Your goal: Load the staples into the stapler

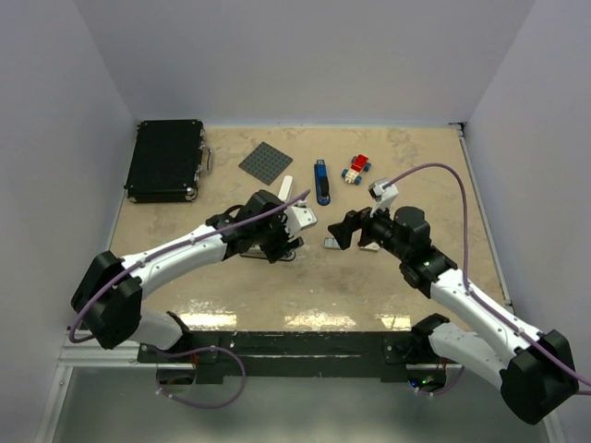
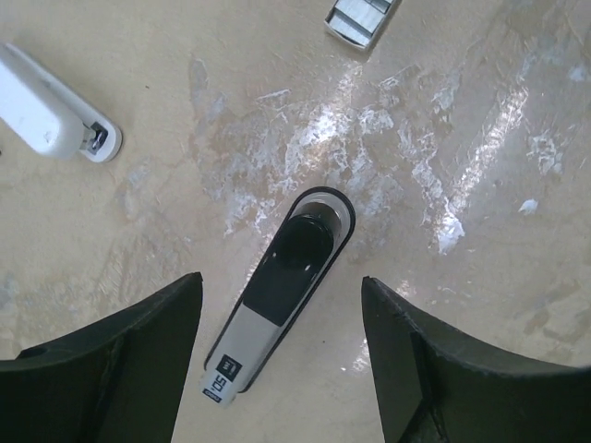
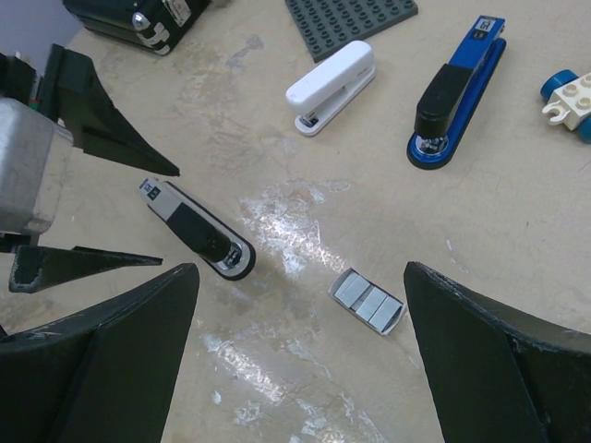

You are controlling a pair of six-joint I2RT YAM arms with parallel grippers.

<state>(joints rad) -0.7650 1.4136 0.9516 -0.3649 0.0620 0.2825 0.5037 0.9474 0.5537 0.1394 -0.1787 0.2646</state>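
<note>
The staples (image 3: 367,302) are a small open pale grey tray holding grey staple strips, flat on the table between my right gripper's open fingers and toward the right one. They also show in the top view (image 1: 331,243) and at the top edge of the left wrist view (image 2: 362,20). A black and silver stapler (image 2: 282,295) lies flat between the fingers of my open left gripper (image 2: 280,280), untouched. It also shows in the right wrist view (image 3: 199,231). My right gripper (image 3: 300,268) is open and empty above the table. In the top view the left gripper (image 1: 277,247) faces the right gripper (image 1: 343,231).
A white stapler (image 3: 331,86) and a blue stapler (image 3: 457,92) lie farther back. A toy-brick car (image 3: 572,92), a grey studded baseplate (image 1: 266,162) and a black case (image 1: 166,159) stand at the back. White walls close in the table.
</note>
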